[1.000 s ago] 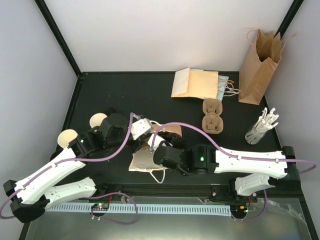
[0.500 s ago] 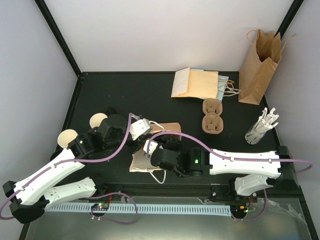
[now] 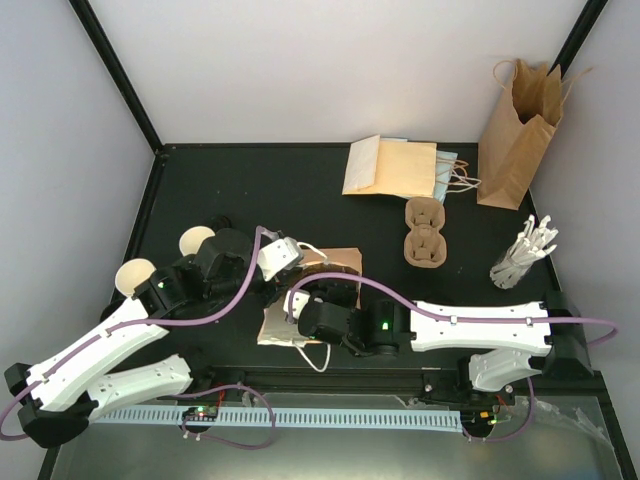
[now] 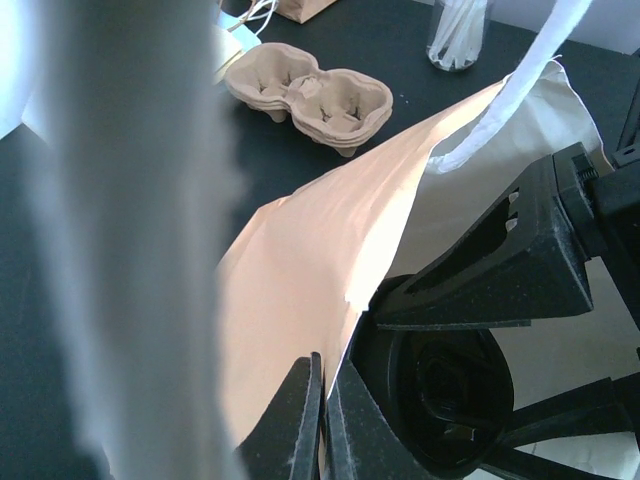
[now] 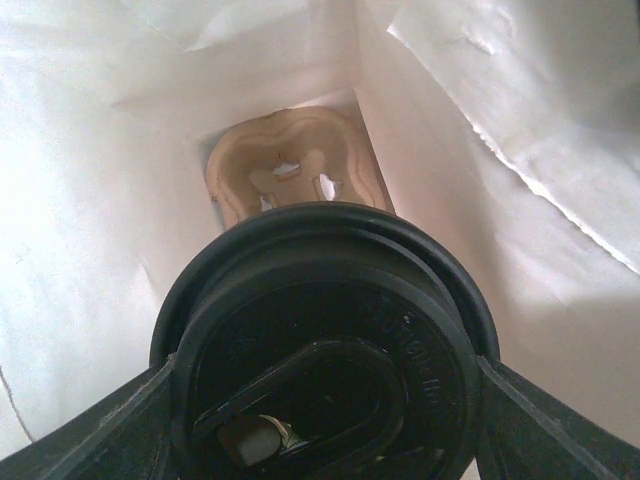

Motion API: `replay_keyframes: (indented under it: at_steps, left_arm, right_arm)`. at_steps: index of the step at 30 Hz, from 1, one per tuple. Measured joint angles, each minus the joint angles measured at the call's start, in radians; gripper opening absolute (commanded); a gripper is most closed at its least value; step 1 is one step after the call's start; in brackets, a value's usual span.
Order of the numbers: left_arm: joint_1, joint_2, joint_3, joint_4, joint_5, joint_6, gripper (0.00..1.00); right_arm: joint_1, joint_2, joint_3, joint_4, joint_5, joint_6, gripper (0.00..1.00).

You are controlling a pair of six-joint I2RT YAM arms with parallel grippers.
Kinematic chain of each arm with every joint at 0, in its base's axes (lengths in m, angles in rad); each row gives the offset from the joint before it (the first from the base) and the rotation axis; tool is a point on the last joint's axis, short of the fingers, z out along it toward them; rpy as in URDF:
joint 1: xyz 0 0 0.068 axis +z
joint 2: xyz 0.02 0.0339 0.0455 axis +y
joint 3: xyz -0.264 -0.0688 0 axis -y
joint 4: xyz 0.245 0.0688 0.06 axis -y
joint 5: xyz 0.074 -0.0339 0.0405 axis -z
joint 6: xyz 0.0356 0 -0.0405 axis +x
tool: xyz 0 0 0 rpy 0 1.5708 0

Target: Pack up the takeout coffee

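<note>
Right fingers [image 5: 105, 432] clamp a lidded takeout coffee cup [image 5: 325, 330] just inside the paper bag [image 4: 320, 250] standing on the bench [image 3: 250, 190], while left fingers [image 4: 297, 420] are pinched together on the edge of its mouth. The cup's long axis runs down the bag, base toward the cup carrier [image 5: 290, 170], lid outward. A slipped pinch could drop paper across its path.

The left arm [image 3: 100, 345] and the right arm [image 3: 480, 325] are built of white moulded shells joined by black motor housings. Black bases are bolted just behind the slotted white cable tray [image 3: 330, 417]. From beside that tray a lilac cable [image 3: 195, 321] is run along each arm. A green light [image 3: 385, 324] is lit on the right arm's black wrist. The left gripper [image 4: 325, 372] is fitted with black tapered fingers [image 4: 295, 425].
</note>
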Motion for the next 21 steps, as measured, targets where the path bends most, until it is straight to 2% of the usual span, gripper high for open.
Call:
replay_keyframes:
  at_steps: [21]
  left_arm:
    - [-0.005,0.011,0.042,-0.017,0.039,-0.002,0.02]
  right_arm:
    - [0.008,0.008,-0.032,0.010,-0.025,-0.082,0.70]
